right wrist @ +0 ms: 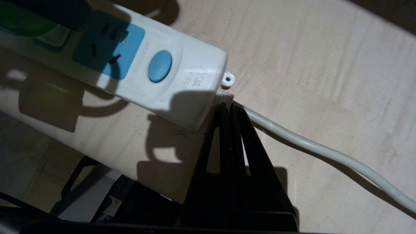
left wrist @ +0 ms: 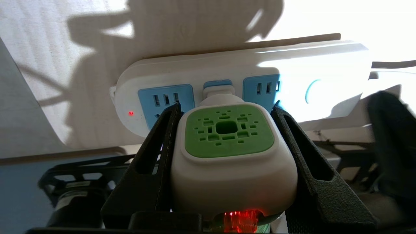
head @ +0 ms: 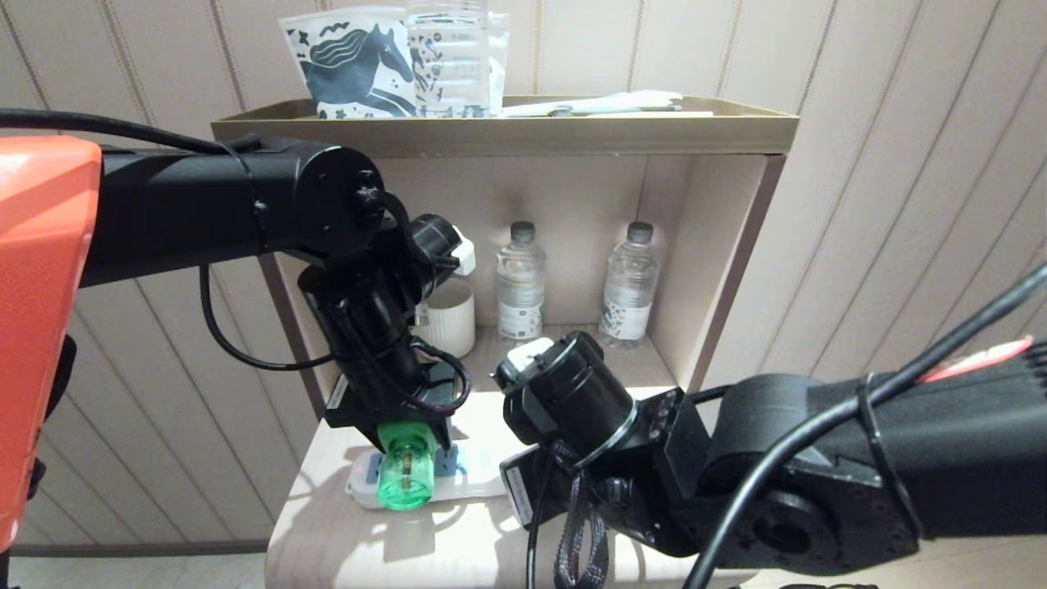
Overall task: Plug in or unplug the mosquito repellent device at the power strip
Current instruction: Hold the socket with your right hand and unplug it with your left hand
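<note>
The mosquito repellent device [left wrist: 227,136], a white head with a green vented face, sits in the middle socket of the white power strip [left wrist: 227,65], and an orange light glows at its base. My left gripper [left wrist: 226,107] is shut on the head, one black finger [left wrist: 162,136] on each side. In the head view its green bottle [head: 404,474] points toward me over the power strip [head: 478,484]. My right gripper [right wrist: 227,105] is shut on nothing, its tips above the power strip [right wrist: 156,65] at its cord [right wrist: 308,143] end.
The strip lies on a pale wooden tabletop [head: 393,548] near its front edge. Behind it, a shelf niche holds two clear water bottles [head: 521,282] [head: 628,282] and a white ribbed cup [head: 448,319]. A horse-printed bag [head: 360,65] stands on the shelf top.
</note>
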Robot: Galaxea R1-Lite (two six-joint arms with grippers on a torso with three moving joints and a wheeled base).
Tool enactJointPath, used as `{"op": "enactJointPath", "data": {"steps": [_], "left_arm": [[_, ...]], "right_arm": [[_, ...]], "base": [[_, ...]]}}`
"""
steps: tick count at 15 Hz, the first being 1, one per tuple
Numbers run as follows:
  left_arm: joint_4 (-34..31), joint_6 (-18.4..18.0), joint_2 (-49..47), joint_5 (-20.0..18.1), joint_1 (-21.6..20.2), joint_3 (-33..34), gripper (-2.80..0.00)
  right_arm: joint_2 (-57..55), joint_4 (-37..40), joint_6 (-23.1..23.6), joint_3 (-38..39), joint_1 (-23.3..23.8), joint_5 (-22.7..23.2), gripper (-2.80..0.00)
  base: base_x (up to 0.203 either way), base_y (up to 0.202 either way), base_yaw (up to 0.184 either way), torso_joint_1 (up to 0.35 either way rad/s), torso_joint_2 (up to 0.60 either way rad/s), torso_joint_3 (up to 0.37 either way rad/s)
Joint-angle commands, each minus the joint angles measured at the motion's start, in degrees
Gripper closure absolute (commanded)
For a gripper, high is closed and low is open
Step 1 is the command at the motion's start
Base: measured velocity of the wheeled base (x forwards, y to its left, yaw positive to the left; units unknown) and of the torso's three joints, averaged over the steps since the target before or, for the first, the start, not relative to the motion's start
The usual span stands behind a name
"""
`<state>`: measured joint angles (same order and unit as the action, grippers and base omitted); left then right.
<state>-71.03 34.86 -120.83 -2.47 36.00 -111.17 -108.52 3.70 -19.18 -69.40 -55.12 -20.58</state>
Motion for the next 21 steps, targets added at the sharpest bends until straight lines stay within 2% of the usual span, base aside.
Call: {"op": "enactJointPath", "data": {"steps": [1, 2, 4, 12, 21], "left_arm": [[-0.2, 0.6, 0.5, -0.1, -0.1, 0.1, 0.00], [1.1, 1.6, 0.4, 0.0, -0.1, 0.1, 0.00], [1.1, 1.6, 0.2, 0.0, -0.1, 0.1, 0.00], [1.1, 1.6, -0.3, -0.2, 0.0, 0.3, 0.00], [1.6, 1.5, -0.3, -0.1, -0.5, 0.3, 0.00]], "right_arm": [[0.0, -10.0, 0.5, 5.5, -1.0, -0.4, 0.00], [-1.1, -13.5, 1.1, 6.7, -1.7, -1.1, 0.00], [-3.0, -15.7, 1.6, 6.4, -2.1, -2.4, 0.00], [-5.3, -15.8, 2.1, 2.3, -1.6, -3.2, 0.00], [-9.7, -15.9, 1.0, 4.4, -2.0, -2.5, 0.00]], "base": [[0.000, 0.000, 0.000, 0.000, 0.00, 0.000], [0.000, 0.000, 0.000, 0.000, 0.00, 0.000], [0.000, 0.000, 0.000, 0.000, 0.00, 0.000], [0.000, 0.000, 0.000, 0.000, 0.00, 0.000], [0.000, 0.000, 0.000, 0.000, 0.00, 0.000]]}}
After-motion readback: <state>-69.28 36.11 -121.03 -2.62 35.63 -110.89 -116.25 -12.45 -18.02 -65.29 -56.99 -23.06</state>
